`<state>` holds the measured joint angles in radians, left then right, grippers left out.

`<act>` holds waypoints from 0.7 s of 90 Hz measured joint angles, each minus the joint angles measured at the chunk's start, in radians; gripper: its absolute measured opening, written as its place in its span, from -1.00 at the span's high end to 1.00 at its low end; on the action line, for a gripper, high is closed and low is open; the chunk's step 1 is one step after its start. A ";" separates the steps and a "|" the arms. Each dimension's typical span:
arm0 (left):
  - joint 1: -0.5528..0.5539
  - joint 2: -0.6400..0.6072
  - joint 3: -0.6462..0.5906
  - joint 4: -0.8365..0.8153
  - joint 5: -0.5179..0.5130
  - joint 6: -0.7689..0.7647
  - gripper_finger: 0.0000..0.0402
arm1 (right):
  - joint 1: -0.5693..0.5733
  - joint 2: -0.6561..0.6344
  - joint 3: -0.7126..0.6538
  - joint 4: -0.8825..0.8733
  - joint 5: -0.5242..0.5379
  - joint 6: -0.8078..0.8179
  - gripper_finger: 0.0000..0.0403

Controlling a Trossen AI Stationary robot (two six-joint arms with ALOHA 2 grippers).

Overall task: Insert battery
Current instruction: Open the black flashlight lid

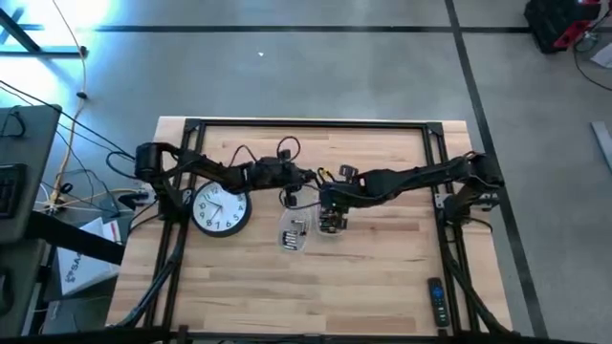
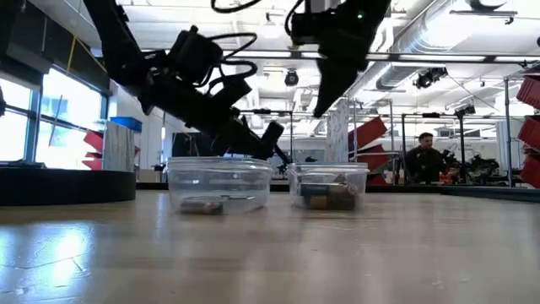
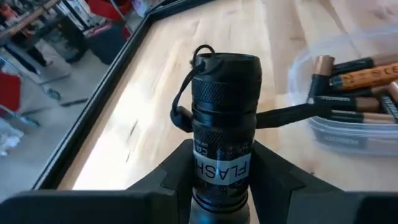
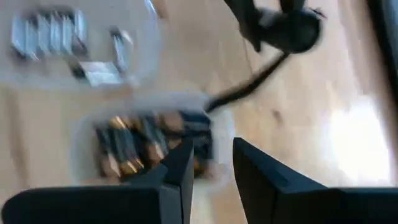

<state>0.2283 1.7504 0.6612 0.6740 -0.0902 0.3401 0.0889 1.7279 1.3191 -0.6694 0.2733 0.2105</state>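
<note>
**Flashlight held, batteries waiting in their tub**

Pale wood planks form the tabotop? No: pale wood planks form the tabletop [image 1: 382, 277], framed by black rails on a grey floor. At the high view's centre, the left tool [image 3: 221, 186] is clamped on a black flashlight [image 3: 222, 118], whose capped end shows mid-frame in the left wrist view. Right of it, in that view's upper right, a clear tub of batteries [image 3: 354, 81] sits on the wood. The right tool [image 4: 211, 165] hangs just above this tub, its fingers [image 4: 180, 171] slightly apart and gripping nothing. Another clear tub [image 1: 295, 234] lies just left of the battery tub in the high view. A wall clock [image 1: 221, 208] rests at centre left, and a remote [image 1: 436, 301] at lower right.
</note>
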 joint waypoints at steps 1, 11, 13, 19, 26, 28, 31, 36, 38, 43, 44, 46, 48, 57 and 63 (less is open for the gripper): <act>0.003 0.000 -0.003 0.005 0.003 -0.002 0.52 | 0.000 0.000 -0.007 0.020 -0.008 0.005 0.61; 0.029 -0.008 -0.033 0.043 0.008 -0.011 0.52 | 0.010 0.004 -0.081 0.256 -0.048 0.057 0.61; 0.033 -0.015 -0.039 0.044 0.009 -0.014 0.52 | 0.012 0.006 -0.094 0.305 -0.051 0.062 0.61; 0.042 -0.045 -0.056 0.042 0.009 -0.022 0.52 | 0.018 0.015 -0.130 0.413 -0.079 0.063 0.61; 0.046 -0.103 -0.083 0.046 0.008 -0.024 0.52 | 0.019 0.047 -0.139 0.482 -0.122 0.058 0.61; 0.047 -0.121 -0.093 0.048 0.009 -0.024 0.52 | 0.022 0.060 -0.137 0.494 -0.132 0.056 0.61; 0.047 -0.150 -0.109 0.049 0.008 -0.024 0.52 | 0.025 0.080 -0.128 0.501 -0.145 0.054 0.61; 0.047 -0.198 -0.140 0.046 0.005 -0.024 0.52 | 0.030 0.120 -0.100 0.509 -0.158 0.048 0.61; 0.047 -0.218 -0.152 0.044 -0.001 -0.024 0.52 | 0.031 0.138 -0.086 0.510 -0.166 0.043 0.61; 0.050 -0.265 -0.184 0.047 -0.020 -0.024 0.52 | 0.035 0.185 -0.045 0.492 -0.182 0.035 0.61; 0.051 -0.274 -0.189 0.048 -0.024 -0.024 0.52 | 0.036 0.195 -0.036 0.487 -0.185 0.034 0.61; 0.053 -0.293 -0.202 0.048 -0.033 -0.024 0.52 | 0.036 0.215 -0.017 0.477 -0.193 0.033 0.61; 0.056 -0.312 -0.214 0.048 -0.044 -0.024 0.52 | 0.036 0.234 0.003 0.464 -0.203 0.032 0.61; 0.068 -0.385 -0.269 0.054 -0.063 -0.029 0.52 | 0.034 0.308 0.098 0.378 -0.232 0.017 0.61; 0.072 -0.428 -0.293 0.058 -0.062 -0.036 0.52 | 0.028 0.346 0.164 0.307 -0.234 0.009 0.61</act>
<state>0.3001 1.3228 0.3681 0.7322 -0.1524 0.3039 0.1170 2.0743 1.4833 -0.3628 0.0391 0.2198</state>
